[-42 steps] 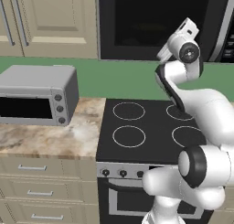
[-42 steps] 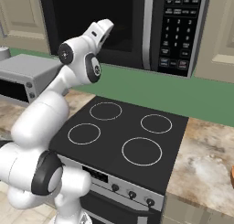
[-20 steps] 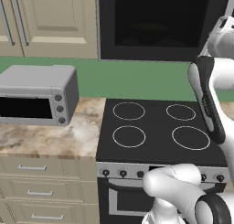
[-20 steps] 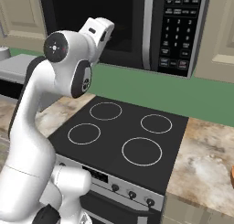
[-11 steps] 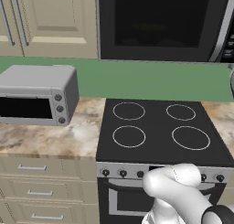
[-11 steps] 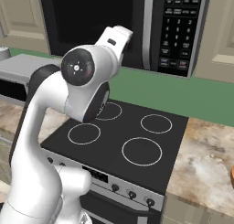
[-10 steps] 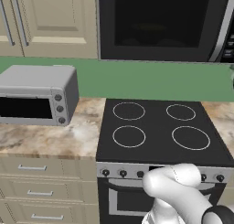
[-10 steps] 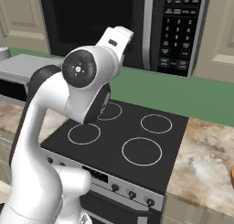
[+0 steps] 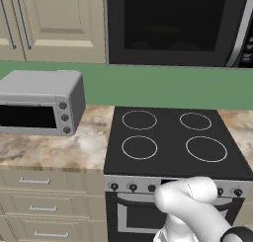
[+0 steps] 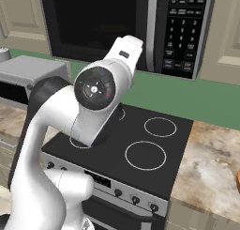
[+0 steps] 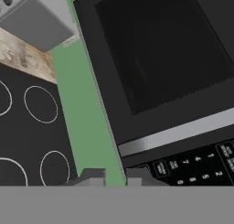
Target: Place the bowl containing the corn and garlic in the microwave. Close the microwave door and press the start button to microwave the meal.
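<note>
gripper (image 11: 115, 177): nearly closed, holding nothing, just short of the keypad (image 11: 192, 166)
keypad: crowded keys; an off-aim push may hit the wrong one
microwave door (image 11: 160, 49): looks closed
bowl (image 9: 163, 30): dim shape behind the window, probably inside

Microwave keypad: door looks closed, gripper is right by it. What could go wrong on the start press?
1. The keypad has small, tightly packed keys. The gripper, fingertips close together, points beside the keypad rather than at it, so it may hit a neighbouring key.
2. The labels are too blurred to tell which key is start.
3. A push that lands on the microwave door would press nothing.
</note>
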You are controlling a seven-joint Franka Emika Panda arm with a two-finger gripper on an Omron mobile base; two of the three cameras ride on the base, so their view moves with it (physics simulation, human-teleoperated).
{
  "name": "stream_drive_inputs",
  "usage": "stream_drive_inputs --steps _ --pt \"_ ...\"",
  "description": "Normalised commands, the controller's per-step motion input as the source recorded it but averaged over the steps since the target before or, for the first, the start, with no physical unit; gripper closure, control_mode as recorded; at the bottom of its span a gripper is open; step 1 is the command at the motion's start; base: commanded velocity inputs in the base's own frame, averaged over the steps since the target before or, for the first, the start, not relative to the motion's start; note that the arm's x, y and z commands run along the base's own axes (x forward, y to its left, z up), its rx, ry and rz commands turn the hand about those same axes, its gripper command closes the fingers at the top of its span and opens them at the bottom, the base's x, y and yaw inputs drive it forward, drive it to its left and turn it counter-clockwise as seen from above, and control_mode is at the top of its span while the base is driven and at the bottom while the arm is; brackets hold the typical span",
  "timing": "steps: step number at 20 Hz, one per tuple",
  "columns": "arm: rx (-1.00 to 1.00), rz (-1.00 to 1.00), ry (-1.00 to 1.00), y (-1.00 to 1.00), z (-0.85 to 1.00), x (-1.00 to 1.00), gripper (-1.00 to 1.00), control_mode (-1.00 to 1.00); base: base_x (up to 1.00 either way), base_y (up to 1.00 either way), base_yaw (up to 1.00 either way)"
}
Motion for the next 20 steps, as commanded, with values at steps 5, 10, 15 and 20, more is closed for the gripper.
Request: stream_drive_inputs --steps 5,10,15,20 --pt "0.0 0.08 -0.12 -0.12 -0.36 -0.01 1.0 -1.0 0.0 0.0 0.0" --pt "0.03 0.1 -0.14 -0.01 -0.1 0.3 1.0 -1.0 0.0 0.0 0.0" --pt "0.07 0.02 -0.12 -0.16 0.0 0.5 1.0 -1.0 0.0 0.0 0.0" --pt "0.03 0.0 -0.03 -0.39 0.0 0.44 1.0 -1.0 0.0 0.0 0.0"
